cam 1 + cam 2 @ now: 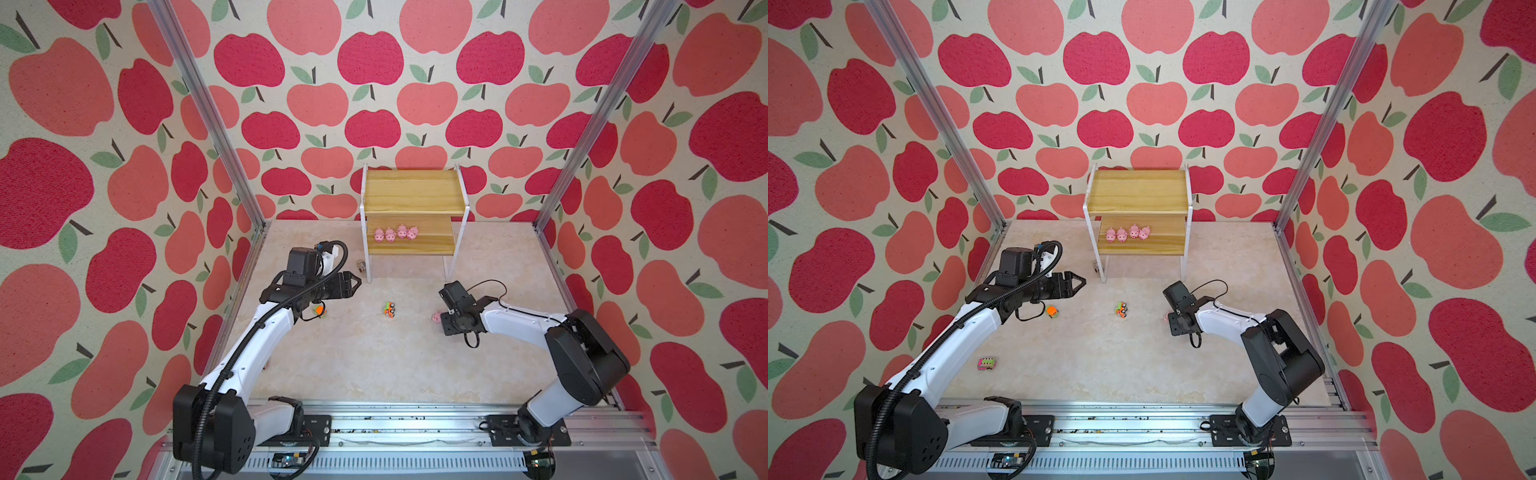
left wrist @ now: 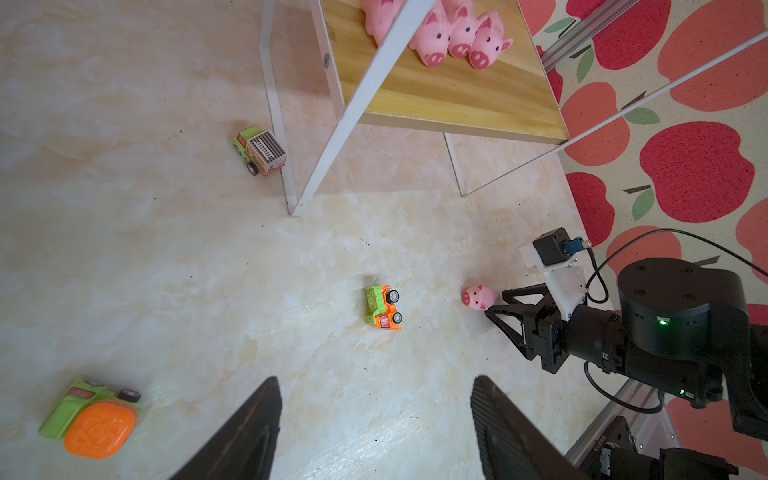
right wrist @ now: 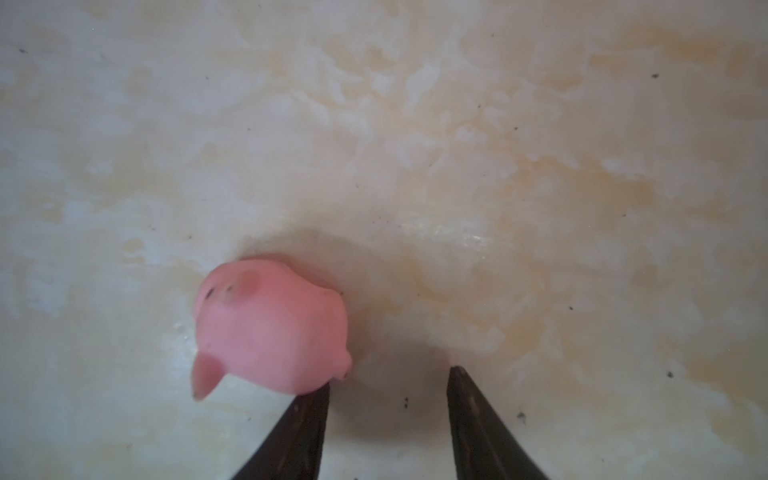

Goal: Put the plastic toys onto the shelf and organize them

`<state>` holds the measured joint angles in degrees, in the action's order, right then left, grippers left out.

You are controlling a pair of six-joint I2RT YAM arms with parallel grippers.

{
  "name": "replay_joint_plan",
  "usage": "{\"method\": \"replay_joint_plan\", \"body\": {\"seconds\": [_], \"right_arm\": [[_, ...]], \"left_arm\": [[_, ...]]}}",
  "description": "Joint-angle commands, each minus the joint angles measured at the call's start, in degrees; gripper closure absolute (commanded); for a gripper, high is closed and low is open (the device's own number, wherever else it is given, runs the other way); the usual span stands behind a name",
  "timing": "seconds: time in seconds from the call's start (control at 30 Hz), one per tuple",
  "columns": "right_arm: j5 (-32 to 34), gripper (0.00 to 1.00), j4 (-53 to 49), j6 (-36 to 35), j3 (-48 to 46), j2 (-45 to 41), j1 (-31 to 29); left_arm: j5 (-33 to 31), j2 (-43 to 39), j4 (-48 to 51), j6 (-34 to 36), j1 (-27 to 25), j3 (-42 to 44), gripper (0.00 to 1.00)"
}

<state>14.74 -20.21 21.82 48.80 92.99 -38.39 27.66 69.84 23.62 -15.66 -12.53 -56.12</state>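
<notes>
The shelf (image 1: pixel 415 199) stands at the back, with several pink pigs (image 1: pixel 395 234) in a row on its lower board (image 2: pixel 457 95). A loose pig (image 3: pixel 270 328) lies on the floor against the outer side of one fingertip of my right gripper (image 3: pixel 388 376), which is open with only floor between its jaws. My left gripper (image 2: pixel 376 380) hangs open and holds nothing, left of the shelf (image 1: pixel 1138 195). An orange-green truck (image 1: pixel 390 310) lies mid-floor. An orange-topped truck (image 2: pixel 93 417) sits under my left arm. A green box truck (image 2: pixel 261 150) rests by a shelf leg.
A pink-green truck (image 1: pixel 986 363) lies at the near left beside my left arm. Apple-patterned walls with aluminium posts (image 1: pixel 208 112) close in the marble floor. A metal rail (image 1: pixel 395 419) carrying both arm bases runs along the front edge.
</notes>
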Motion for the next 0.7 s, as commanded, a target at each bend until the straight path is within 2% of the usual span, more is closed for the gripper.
{"method": "replay_joint_plan", "body": {"seconds": [0.0, 0.37, 0.47, 0.67], "right_arm": [[2.62, 0.5, 1.05, -2.72, 2.12, 1.7, 1.17], [3.65, 0.44, 5.9, -6.44, 8.5, 7.05, 2.27], [5.72, 0.41, 5.3, -7.58, 10.5, 7.74, 2.35], [8.89, 0.39, 4.82, -6.42, 5.71, -0.38, 2.19]], "left_arm": [[-0.72, -1.8, 0.38, 1.32, -0.38, -0.74, 0.25], [-0.77, -4.31, 2.6, 2.37, -0.72, -1.11, 0.25], [-0.59, -4.66, 3.83, 3.29, -1.2, -1.74, 0.24], [-1.18, -6.16, 5.06, 4.65, -2.08, -1.33, 0.23]]}}
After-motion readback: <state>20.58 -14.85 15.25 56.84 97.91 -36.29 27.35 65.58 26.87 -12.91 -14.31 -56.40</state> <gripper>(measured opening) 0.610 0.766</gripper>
